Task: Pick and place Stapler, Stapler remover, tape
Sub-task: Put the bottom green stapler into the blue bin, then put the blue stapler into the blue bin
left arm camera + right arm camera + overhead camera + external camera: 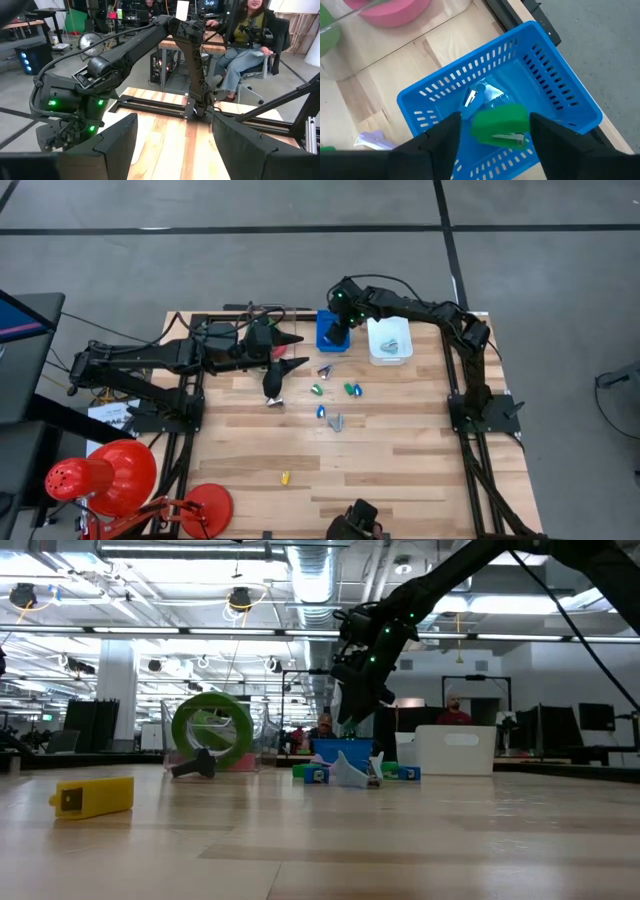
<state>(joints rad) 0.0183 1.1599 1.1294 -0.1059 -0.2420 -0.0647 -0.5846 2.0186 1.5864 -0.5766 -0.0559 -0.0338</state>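
Observation:
My right gripper (492, 137) hangs open over the blue basket (560, 95) at the table's far edge. A green stapler (500, 125) shows between and below its fingers, inside the basket beside a small silver-and-blue item (475, 95). I see a gap at one finger. A pink tape roll (390, 10) and a green one (212, 730) stand left of the basket. Small blue, green and silver items (335, 395) lie mid-table; which is the stapler remover I cannot tell. My left gripper (295, 350) waits open above the table's left part.
A white bin (390, 340) stands right of the blue basket (332, 330). A yellow piece (285, 477) lies alone toward the near edge. A purple-silver item (325, 370) lies just in front of the basket. A person sits beyond the table (245, 35).

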